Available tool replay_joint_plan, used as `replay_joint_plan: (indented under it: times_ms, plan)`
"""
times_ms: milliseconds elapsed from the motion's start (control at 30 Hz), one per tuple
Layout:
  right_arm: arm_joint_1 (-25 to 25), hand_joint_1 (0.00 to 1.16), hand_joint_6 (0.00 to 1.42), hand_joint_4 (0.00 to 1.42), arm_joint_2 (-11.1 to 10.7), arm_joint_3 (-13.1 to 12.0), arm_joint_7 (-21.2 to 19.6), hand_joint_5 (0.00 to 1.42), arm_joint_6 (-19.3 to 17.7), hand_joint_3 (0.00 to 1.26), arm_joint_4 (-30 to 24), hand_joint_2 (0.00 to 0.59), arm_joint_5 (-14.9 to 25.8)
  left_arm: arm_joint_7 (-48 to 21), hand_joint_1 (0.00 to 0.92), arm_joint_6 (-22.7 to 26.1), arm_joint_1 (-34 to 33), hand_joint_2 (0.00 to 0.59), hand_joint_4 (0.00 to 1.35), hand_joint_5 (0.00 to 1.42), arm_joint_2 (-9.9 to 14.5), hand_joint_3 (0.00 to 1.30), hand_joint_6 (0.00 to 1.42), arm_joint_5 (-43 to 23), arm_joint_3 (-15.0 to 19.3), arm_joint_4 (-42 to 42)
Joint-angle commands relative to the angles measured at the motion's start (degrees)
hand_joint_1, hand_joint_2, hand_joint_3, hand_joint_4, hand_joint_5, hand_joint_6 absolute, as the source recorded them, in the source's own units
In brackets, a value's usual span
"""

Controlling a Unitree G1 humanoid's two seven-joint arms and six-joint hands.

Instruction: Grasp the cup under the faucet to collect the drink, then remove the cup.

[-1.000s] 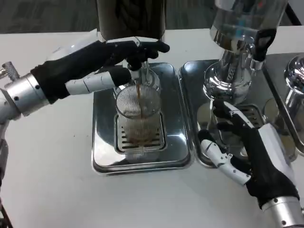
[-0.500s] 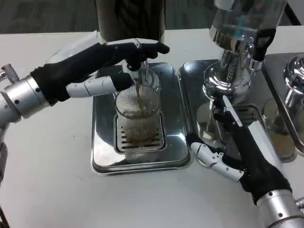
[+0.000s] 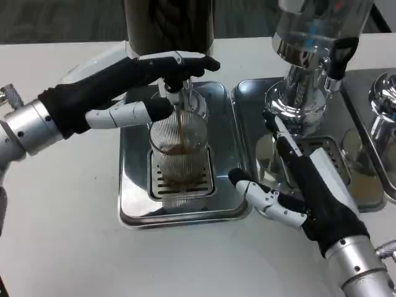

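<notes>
So the ribbed clear cup sits on the grate of the left steel drip tray in the middle of the frame, with a dark stream running into it from the faucet of the dark dispenser above. The left hand reaches in from the upper left with fingers over the faucet and thumb by the cup's rim, though I can't tell if it's actually gripping anything. The right hand sits spread wide and holding nothing at the lower right, over the second tray, where a shiny dispenser crowds that side of the white desk.

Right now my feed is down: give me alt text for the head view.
A brown drink streams from the faucet into a ribbed clear cup on a steel drip tray, while the left hand reaches over the faucet. The right hand lies open beside the tray, apart from the cup.
</notes>
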Motion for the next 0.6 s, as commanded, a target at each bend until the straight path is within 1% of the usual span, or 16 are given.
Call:
replay_joint_plan:
  times_ms: [33, 233, 367, 600]
  plan:
    - [-1.41, 0.50, 0.05, 0.00, -0.09, 0.64, 0.74, 0.00, 1.18, 0.00, 0.65, 0.242, 0.15, -1.91, 0.000, -0.62, 2.56, 0.073, 0.12, 0.17, 0.43, 0.23, 0.18, 2.91, -1.95, -0.40]
    - [-2.64, 0.51, 0.04, 0.00, 0.08, 1.63, 1.04, 0.00, 1.57, 0.00, 1.35, 0.245, -0.01, -1.67, 0.000, -0.54, 2.57, 0.073, 0.12, 0.17, 0.64, 0.23, 0.18, 3.02, -2.06, -0.68]
    - [-3.61, 0.51, 0.02, 0.00, 0.44, 2.13, 0.52, 0.00, 1.71, 0.00, 2.27, 0.246, -0.31, -1.71, 0.000, -0.59, 2.47, 0.073, 0.12, 0.17, 0.68, 0.23, 0.18, 2.92, -2.05, -0.71]
    - [-6.84, 0.51, 0.02, 0.00, 1.53, 3.29, 0.15, 0.00, 1.34, 0.00, 5.92, 0.246, -0.35, -1.46, 0.000, -0.59, 2.34, 0.073, 0.12, 0.17, 0.94, 0.23, 0.18, 3.07, -1.99, -0.56]
